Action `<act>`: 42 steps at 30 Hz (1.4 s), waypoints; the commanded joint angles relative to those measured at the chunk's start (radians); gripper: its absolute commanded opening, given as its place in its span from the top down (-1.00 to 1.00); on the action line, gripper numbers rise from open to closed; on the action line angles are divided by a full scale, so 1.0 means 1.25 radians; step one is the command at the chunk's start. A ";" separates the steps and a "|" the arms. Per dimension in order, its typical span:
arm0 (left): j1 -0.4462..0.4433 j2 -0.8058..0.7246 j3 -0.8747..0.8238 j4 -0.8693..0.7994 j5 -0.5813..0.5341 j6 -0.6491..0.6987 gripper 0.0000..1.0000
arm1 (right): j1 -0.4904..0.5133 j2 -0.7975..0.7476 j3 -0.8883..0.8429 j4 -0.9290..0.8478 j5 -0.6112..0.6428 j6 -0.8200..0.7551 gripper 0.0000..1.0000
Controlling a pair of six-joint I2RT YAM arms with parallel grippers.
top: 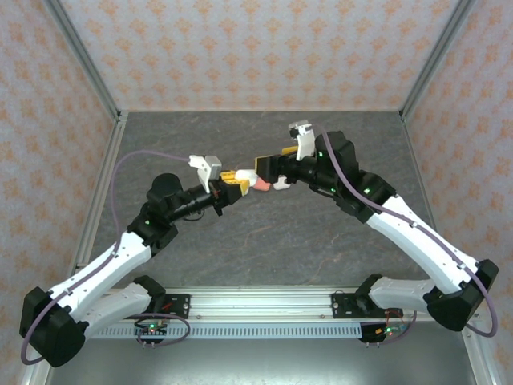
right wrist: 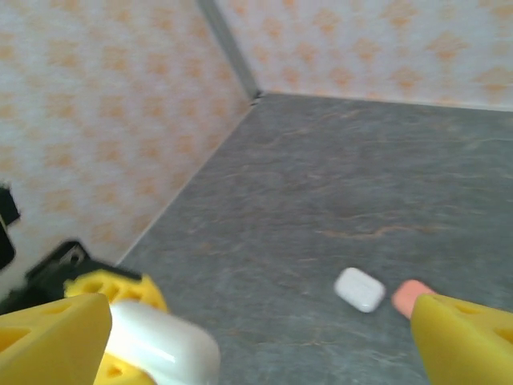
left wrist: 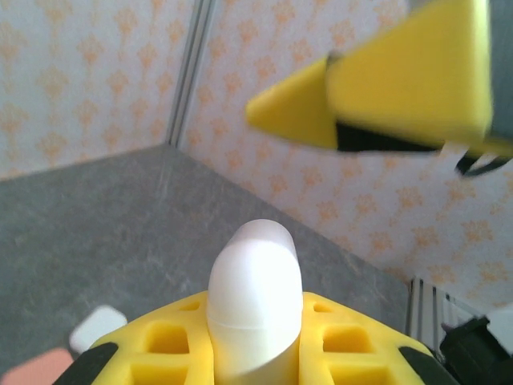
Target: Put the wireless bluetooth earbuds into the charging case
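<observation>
White case pinched in left gripper, right gripper spread wide alongside

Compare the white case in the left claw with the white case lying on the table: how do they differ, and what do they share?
The held case is gripped in the air by the left claw; the table case lies free. The held case sticks out end-on; the table case lies flat. Both are white and rounded.

Grey marbled surface, enclosed along its left, far and right edges by walls papered in a pale orange floral pattern. Metal posts rise at both far corners. An aluminium rail spans the near edge, with a slotted strip just outside it.
</observation>
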 commanded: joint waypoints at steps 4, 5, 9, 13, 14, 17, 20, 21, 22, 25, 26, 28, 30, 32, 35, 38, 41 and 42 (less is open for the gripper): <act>-0.028 0.036 -0.078 -0.023 -0.052 -0.077 1.00 | -0.011 -0.031 0.032 -0.094 0.208 -0.007 -0.98; -0.029 0.045 -0.082 -0.029 -0.062 -0.084 1.00 | -0.013 -0.034 0.030 -0.095 0.214 -0.004 -0.98; -0.032 0.114 -0.082 -0.042 -0.076 -0.109 1.00 | -0.020 -0.037 0.019 -0.093 0.221 0.004 -0.98; -0.051 0.239 -0.029 -0.078 -0.075 -0.115 1.00 | -0.023 -0.037 0.014 -0.099 0.225 0.011 -0.98; -0.057 0.271 -0.015 -0.085 -0.075 -0.115 1.00 | -0.023 -0.037 0.015 -0.104 0.226 0.011 -0.98; -0.071 0.357 0.025 -0.088 -0.082 -0.129 1.00 | -0.023 -0.041 0.018 -0.117 0.235 0.007 -0.98; -0.078 0.421 0.057 -0.102 -0.102 -0.132 1.00 | -0.023 -0.047 0.019 -0.126 0.243 -0.001 -0.98; -0.079 0.441 0.066 -0.111 -0.110 -0.135 1.00 | -0.024 -0.049 0.019 -0.128 0.245 -0.004 -0.98; -0.079 0.456 0.075 -0.118 -0.114 -0.137 1.00 | -0.025 -0.050 0.017 -0.130 0.248 -0.007 -0.98; -0.079 0.501 0.087 -0.123 -0.119 -0.146 1.00 | -0.024 -0.050 0.019 -0.136 0.254 -0.013 -0.98; -0.079 0.516 0.091 -0.127 -0.122 -0.148 0.95 | -0.026 -0.051 0.017 -0.137 0.256 -0.015 -0.98; -0.079 0.538 0.098 -0.138 -0.128 -0.148 0.86 | -0.026 -0.051 0.016 -0.137 0.259 -0.016 -0.98; -0.079 0.557 0.103 -0.142 -0.130 -0.148 0.78 | -0.026 -0.051 0.014 -0.138 0.261 -0.019 -0.98; -0.079 0.573 0.104 -0.138 -0.131 -0.151 0.72 | -0.027 -0.051 0.012 -0.139 0.264 -0.022 -0.98; -0.079 0.583 0.108 -0.147 -0.140 -0.151 0.56 | -0.027 -0.051 0.014 -0.143 0.267 -0.026 -0.98; -0.079 0.581 0.111 -0.157 -0.152 -0.147 0.35 | -0.029 -0.051 0.015 -0.148 0.270 -0.032 -0.98; -0.079 0.566 0.114 -0.179 -0.174 -0.136 0.16 | -0.030 -0.048 0.021 -0.164 0.281 -0.046 -0.98; -0.079 0.557 0.113 -0.186 -0.184 -0.132 0.11 | -0.030 -0.049 0.022 -0.172 0.289 -0.052 -0.98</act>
